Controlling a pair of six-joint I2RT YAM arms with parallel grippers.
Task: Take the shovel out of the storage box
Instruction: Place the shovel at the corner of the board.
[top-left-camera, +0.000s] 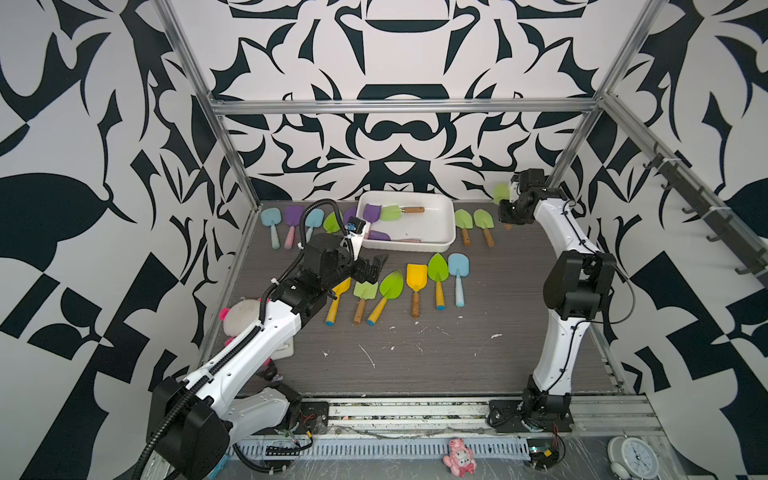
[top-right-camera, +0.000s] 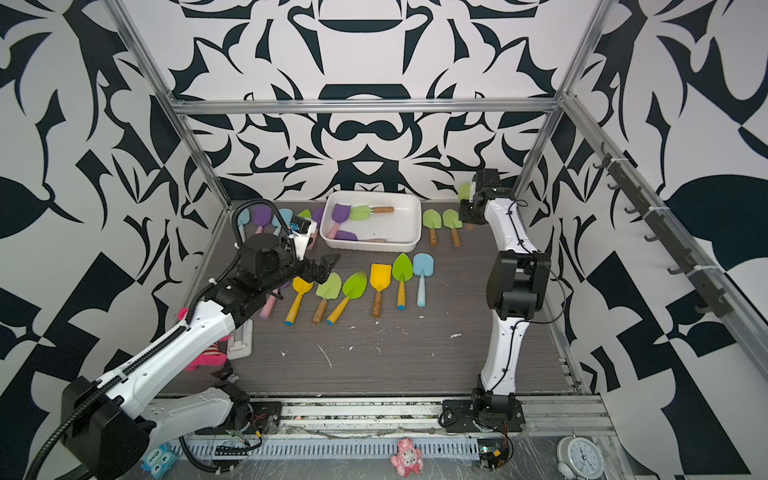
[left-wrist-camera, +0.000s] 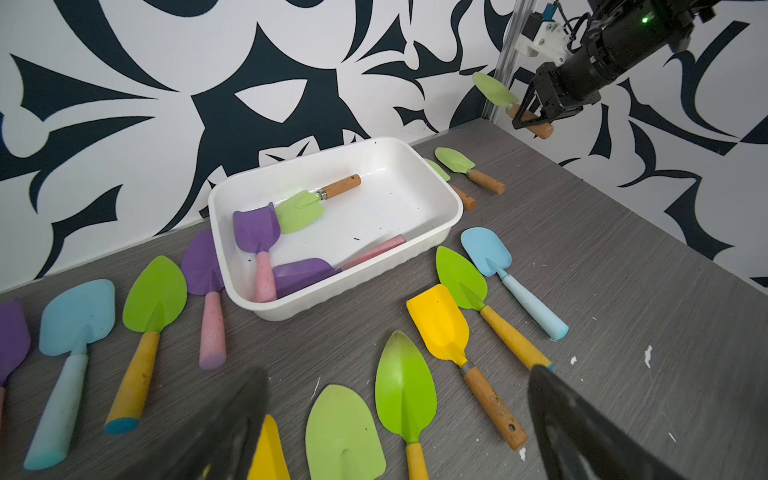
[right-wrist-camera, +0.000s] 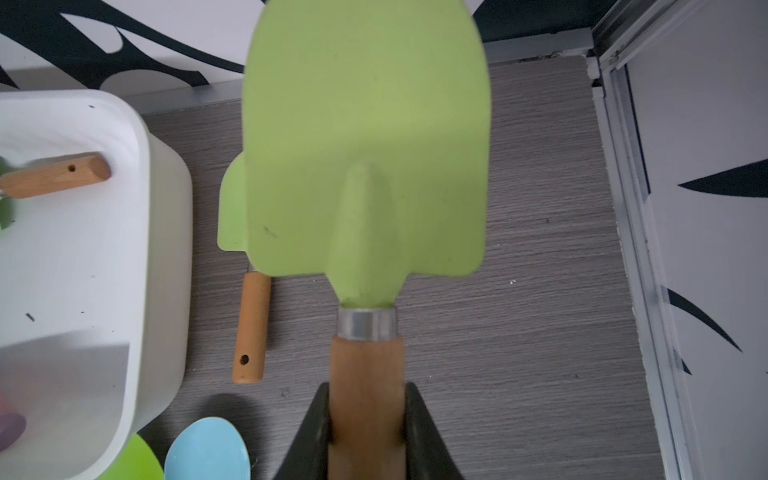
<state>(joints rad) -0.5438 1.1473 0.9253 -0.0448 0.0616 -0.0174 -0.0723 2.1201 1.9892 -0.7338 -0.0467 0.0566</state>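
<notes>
The white storage box (top-left-camera: 451, 220) (top-right-camera: 417, 220) (left-wrist-camera: 457, 208) stands at the back of the table. In it lie a light green shovel with a wooden handle (top-left-camera: 399, 212) (left-wrist-camera: 299, 210) and two purple shovels (top-left-camera: 371, 212) (left-wrist-camera: 255, 226). My right gripper (right-wrist-camera: 366, 419) (top-left-camera: 508, 212) is shut on the wooden handle of another light green shovel (right-wrist-camera: 365, 145) (top-left-camera: 500, 192). It holds that shovel above the table, right of the box near the back right corner. My left gripper (top-left-camera: 376, 268) (left-wrist-camera: 397, 374) hangs open and empty over the front row of shovels.
Several loose shovels lie in a row in front of the box (top-left-camera: 415, 278), more at the back left (top-left-camera: 291, 220), and two light green ones right of the box (top-left-camera: 473, 222). A plush toy (top-left-camera: 243, 318) sits at the left edge. Aluminium frame posts (top-left-camera: 577, 137) stand at the back corners.
</notes>
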